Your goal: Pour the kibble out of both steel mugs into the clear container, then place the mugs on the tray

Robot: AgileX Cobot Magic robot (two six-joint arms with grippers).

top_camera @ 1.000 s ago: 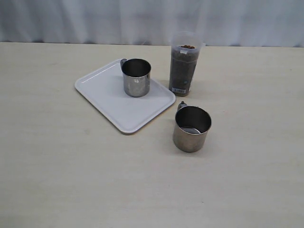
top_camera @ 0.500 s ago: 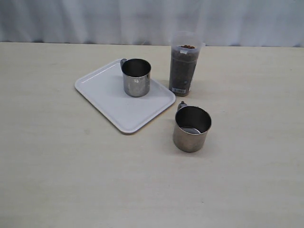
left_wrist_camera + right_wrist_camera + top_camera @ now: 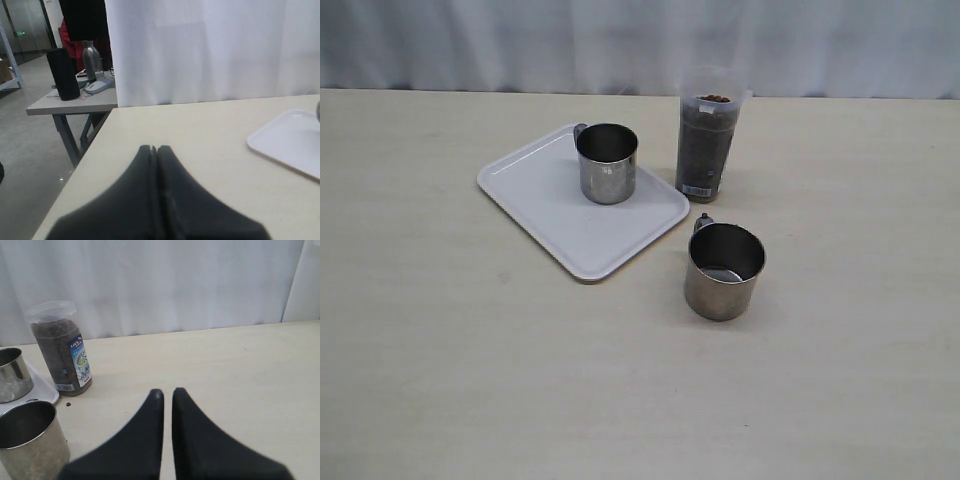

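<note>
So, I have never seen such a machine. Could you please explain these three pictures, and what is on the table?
It is a robot with two arms. The wide picture comes from a camera off the arms. On the table are a white tray, one steel mug standing on it, a second mug on the table near it, and a clear container nearly full of brown kibble. The other two pictures come from cameras on the wrists. The black wedges are the left gripper and the right gripper, both closed, holding nothing.
</note>
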